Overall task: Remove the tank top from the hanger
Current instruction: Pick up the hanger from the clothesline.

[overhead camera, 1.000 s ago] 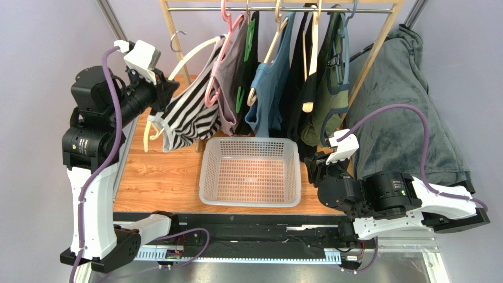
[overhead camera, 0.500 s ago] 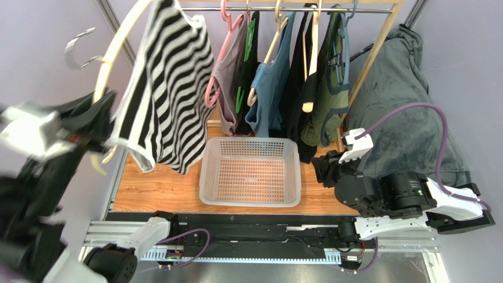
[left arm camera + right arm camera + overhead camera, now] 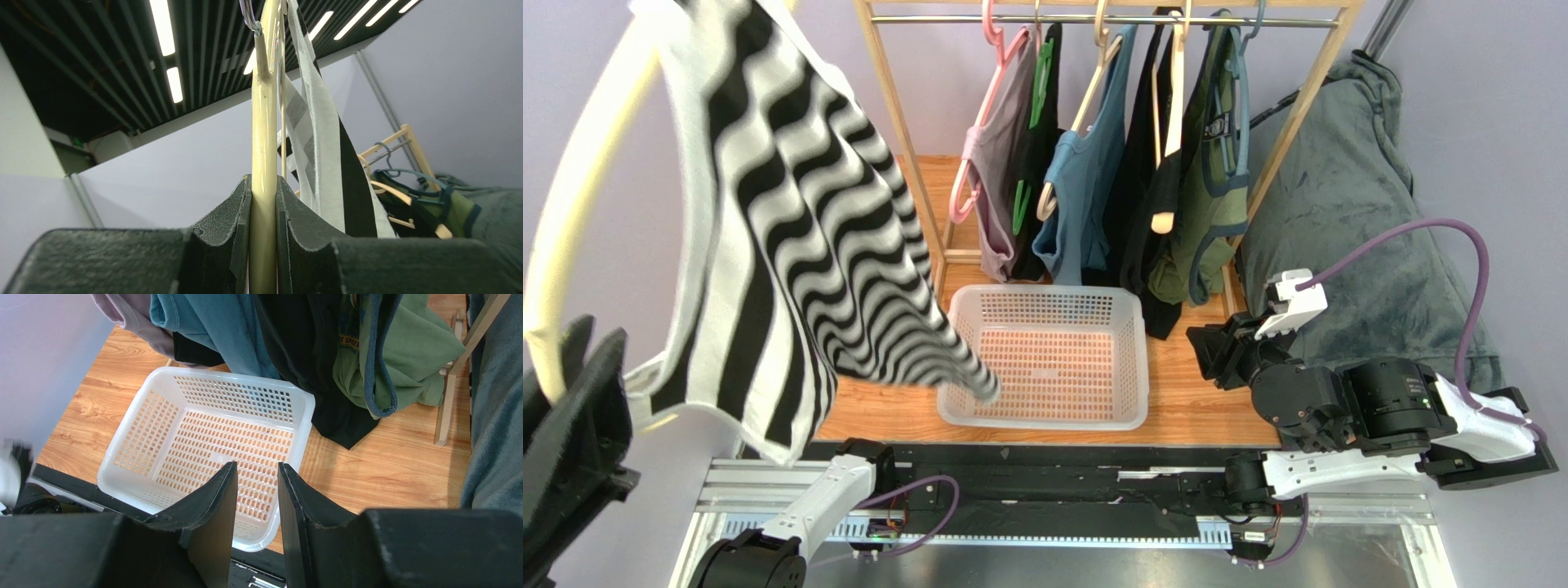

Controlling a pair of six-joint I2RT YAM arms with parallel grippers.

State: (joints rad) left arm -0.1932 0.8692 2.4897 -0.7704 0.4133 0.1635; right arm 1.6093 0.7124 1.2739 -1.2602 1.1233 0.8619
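The black-and-white striped tank top point(image 3: 787, 245) hangs on a cream hanger point(image 3: 572, 233), held high and close to the top camera at the left. My left gripper point(image 3: 264, 202) is shut on the hanger's cream bar point(image 3: 264, 153); the striped fabric point(image 3: 325, 159) drapes just to its right. In the top view only a dark part of the left gripper point(image 3: 572, 429) shows at the lower left. My right gripper point(image 3: 256, 478) is nearly shut and empty, off to the right of the white basket point(image 3: 132, 447); it also shows in the top view point(image 3: 1222, 349).
A white perforated basket point(image 3: 1044, 410) sits mid-table. A wooden rack point(image 3: 1112, 15) behind it holds several hung garments. A grey-green blanket point(image 3: 1369, 221) lies beside the rack, to its right. Green and black clothes point(image 3: 393, 361) hang near the right gripper.
My left arm has lifted the hanger with the striped tank top up and toward the camera, off the rack area. My right gripper has shifted slightly right.
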